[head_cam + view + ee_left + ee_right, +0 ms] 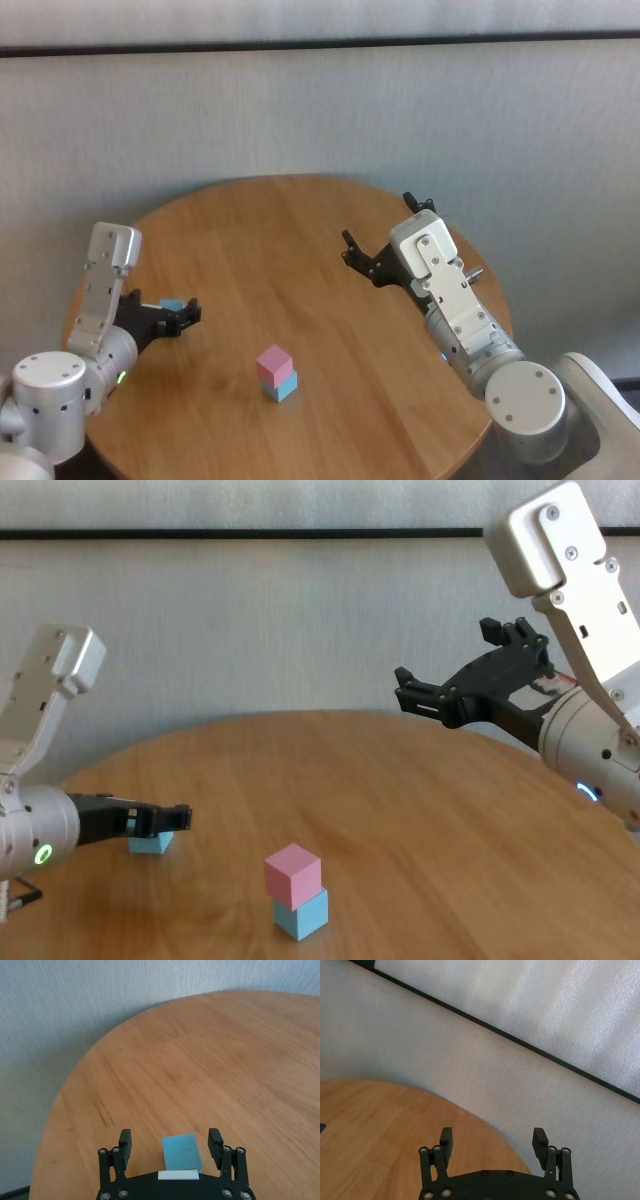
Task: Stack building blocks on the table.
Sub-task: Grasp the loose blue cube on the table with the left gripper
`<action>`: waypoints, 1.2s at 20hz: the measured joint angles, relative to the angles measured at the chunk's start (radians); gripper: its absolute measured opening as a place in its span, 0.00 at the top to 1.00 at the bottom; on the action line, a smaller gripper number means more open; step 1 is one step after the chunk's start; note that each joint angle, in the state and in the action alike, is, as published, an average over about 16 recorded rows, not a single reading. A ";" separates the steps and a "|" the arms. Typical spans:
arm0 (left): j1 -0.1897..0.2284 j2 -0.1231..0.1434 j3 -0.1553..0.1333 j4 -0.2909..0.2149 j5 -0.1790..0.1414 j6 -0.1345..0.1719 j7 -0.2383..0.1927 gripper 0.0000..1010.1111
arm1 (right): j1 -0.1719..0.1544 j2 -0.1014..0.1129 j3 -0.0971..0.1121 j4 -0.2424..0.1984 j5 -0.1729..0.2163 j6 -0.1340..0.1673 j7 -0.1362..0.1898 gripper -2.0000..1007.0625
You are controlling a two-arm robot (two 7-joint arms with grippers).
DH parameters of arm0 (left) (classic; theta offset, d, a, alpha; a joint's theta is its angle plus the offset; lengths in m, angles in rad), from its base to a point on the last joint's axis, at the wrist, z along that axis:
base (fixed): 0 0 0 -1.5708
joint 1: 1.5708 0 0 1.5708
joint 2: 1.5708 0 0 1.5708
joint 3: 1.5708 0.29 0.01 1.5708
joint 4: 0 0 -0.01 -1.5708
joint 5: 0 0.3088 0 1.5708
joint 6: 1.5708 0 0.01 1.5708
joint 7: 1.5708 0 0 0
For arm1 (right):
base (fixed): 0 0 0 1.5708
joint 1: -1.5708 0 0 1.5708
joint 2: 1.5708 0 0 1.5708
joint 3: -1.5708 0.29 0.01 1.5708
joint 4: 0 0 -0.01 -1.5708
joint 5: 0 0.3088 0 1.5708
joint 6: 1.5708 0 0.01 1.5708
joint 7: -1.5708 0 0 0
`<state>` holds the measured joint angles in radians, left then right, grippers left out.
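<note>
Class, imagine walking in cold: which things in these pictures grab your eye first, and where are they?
A pink block sits on a light blue block near the round table's front middle. On the table's left side, the left claw stands open around a second light blue block. The right claw hangs open above the table's right side.

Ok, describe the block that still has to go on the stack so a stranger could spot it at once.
Start at the round wooden table and go to its left side, where the left hand sits low with fingers open. The light blue cube between those fingers is the one. It lies alone, unlike the other blue cube, which sits under the pink cube.
</note>
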<state>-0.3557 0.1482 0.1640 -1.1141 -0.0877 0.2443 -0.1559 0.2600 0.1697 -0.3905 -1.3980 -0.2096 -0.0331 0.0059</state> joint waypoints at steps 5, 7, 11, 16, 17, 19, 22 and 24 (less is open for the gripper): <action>-0.004 -0.003 -0.005 0.011 0.005 -0.001 -0.011 0.01 | 0.000 0.000 0.000 0.000 0.000 0.000 0.000 0.00; -0.006 -0.004 -0.007 0.016 0.006 -0.002 -0.016 0.01 | 0.000 0.000 0.000 0.000 0.000 0.000 0.000 0.00; -0.009 -0.006 -0.010 0.023 0.007 -0.001 -0.022 0.01 | 0.000 0.000 0.000 0.000 0.000 0.000 0.000 0.00; -0.013 -0.009 -0.013 0.029 0.007 0.002 -0.027 0.01 | 0.000 0.000 0.000 0.000 0.000 0.000 0.000 0.00; -0.013 -0.009 -0.014 0.030 0.007 0.003 -0.028 0.01 | 0.000 0.000 0.000 0.000 0.000 0.000 0.000 0.00; -0.014 -0.011 -0.015 0.031 0.006 0.005 -0.029 0.01 | 0.000 0.000 0.000 0.000 0.000 0.000 0.000 0.00; -0.016 -0.012 -0.016 0.033 0.005 0.009 -0.030 0.01 | 0.000 0.000 0.000 0.000 0.000 0.000 0.000 0.00; -0.017 -0.013 -0.017 0.034 0.004 0.013 -0.030 0.01 | 0.000 0.000 0.000 0.000 0.000 0.000 0.000 0.00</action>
<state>-0.3722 0.1354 0.1472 -1.0799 -0.0836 0.2570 -0.1856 0.2600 0.1697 -0.3905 -1.3979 -0.2097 -0.0330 0.0059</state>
